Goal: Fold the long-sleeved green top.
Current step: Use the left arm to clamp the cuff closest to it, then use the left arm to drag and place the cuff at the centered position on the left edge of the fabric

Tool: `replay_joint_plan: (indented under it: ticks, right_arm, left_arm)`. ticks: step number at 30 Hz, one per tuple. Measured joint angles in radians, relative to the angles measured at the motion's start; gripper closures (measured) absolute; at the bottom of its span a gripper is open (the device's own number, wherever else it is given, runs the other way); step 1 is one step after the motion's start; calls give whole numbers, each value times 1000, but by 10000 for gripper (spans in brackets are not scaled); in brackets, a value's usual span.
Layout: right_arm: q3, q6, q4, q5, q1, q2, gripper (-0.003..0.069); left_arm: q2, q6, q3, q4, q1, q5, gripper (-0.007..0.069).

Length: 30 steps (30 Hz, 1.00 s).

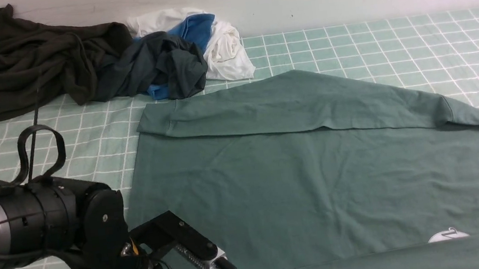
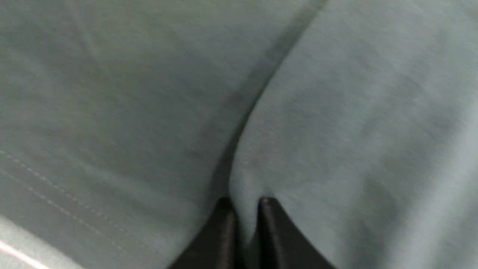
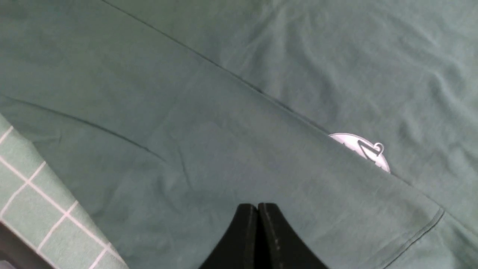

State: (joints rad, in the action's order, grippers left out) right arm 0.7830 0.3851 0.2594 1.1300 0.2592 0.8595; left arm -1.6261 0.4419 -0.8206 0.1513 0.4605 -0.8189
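On the worktop (image 1: pixel 392 42): green long-sleeved top (image 1: pixel 318 179), spread flat.
left jaws: nearly closed, pinching the top's fabric.
right jaws: pressed together, empty, over the top.

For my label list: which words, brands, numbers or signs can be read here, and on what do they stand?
No readable text.
The white logo on the green long-sleeved top is half covered by a fold; it shows only a hook-like line, no letters.

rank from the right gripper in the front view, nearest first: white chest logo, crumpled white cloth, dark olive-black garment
1. white chest logo, on the green long-sleeved top, near right
2. crumpled white cloth, back centre
3. dark olive-black garment, back left
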Motion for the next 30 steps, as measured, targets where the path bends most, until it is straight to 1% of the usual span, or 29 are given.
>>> replay_joint_plan:
  ticks: [2,4,5,8,9,13,17,19,24,25,26,28,29,30]
  right_arm:
    - [0,0,-7,-7,0,0,673]
    - [0,0,-18,-10,0,0,673]
    - [0,0,-20,-11,0,0,673]
    - [0,0,-37,-11,0,0,673]
    - [0,0,-37,-11,0,0,673]
    - [0,-12,-66,-15,0,0,673]
    - [0,-35,-97,-25,0,0,673]
    - [0,-55,-121,-35,0,0,673]
    - [0,-67,-153,-37,0,0,673]
    - [0,-68,-158,-42,0,0,673]
    - [0,-68,-163,-50,0,0,673]
    - [0,-68,-173,-77,0,0,673]
    - [0,-72,-182,-106,0,3,673]
    - [0,-75,-186,-127,0,6,673]
  left_arm:
    - [-1,0,-58,-14,-2,-48,608]
    - [-4,1,-161,-40,-11,-98,608]
    - [-5,1,-171,-41,-13,-101,608]
    - [-41,2,-364,-66,-61,-162,606]
    - [-44,2,-375,-66,-64,-166,605]
    - [-158,3,-611,-73,-126,-262,604]
    - [-256,3,-719,-76,-146,-295,604]
    - [-342,4,-775,-76,-152,-301,588]
    - [-464,-14,-855,-123,-152,-301,471]
    - [-492,-46,-893,-151,-152,-306,400]
    - [-504,-71,-920,-169,-152,-307,351]
    - [-517,-116,-971,-196,-157,-308,272]
    - [-525,-150,-1013,-203,-164,-308,216]
    - [-530,-170,-1042,-204,-172,-307,181]
